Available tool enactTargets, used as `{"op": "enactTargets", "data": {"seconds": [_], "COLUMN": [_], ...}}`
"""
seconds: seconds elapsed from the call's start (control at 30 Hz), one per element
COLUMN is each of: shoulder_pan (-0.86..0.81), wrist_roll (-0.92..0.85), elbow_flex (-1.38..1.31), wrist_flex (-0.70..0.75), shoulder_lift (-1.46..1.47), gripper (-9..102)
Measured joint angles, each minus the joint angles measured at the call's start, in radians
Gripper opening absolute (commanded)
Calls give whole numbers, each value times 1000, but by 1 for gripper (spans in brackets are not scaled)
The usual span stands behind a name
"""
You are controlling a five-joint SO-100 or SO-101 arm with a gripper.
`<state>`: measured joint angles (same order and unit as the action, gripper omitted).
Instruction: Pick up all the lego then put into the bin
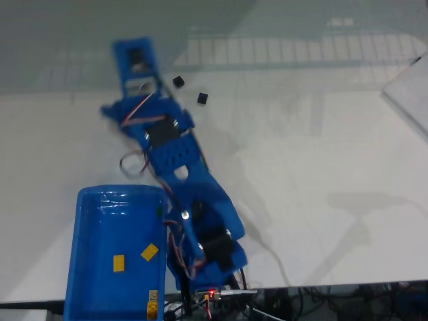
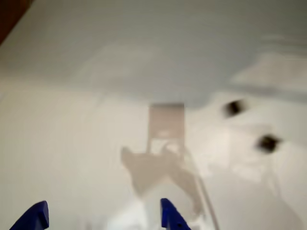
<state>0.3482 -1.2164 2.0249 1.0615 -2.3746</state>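
In the wrist view the gripper (image 2: 103,218) shows two blue tips at the bottom edge, jaws apart and empty. Ahead and to the right on the white bench (image 2: 72,158) lie the two black lego: one (image 2: 267,142) nearer, the other (image 2: 233,108) beyond it. In the fixed view two yellow lego (image 1: 150,252) (image 1: 119,263) sit inside the bin (image 1: 87,221).
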Motion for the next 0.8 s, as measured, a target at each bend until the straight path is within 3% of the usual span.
{"op": "enactTargets", "data": {"seconds": [0.17, 0.37, 0.8], "shoulder_pan": [-186, -288, -344], "wrist_roll": [0, 11, 110], "elbow_flex": [2, -11, -219], "wrist_flex": [-230, -419, -491], "shoulder_lift": [212, 451, 834], "gripper": [31, 31, 31]}}
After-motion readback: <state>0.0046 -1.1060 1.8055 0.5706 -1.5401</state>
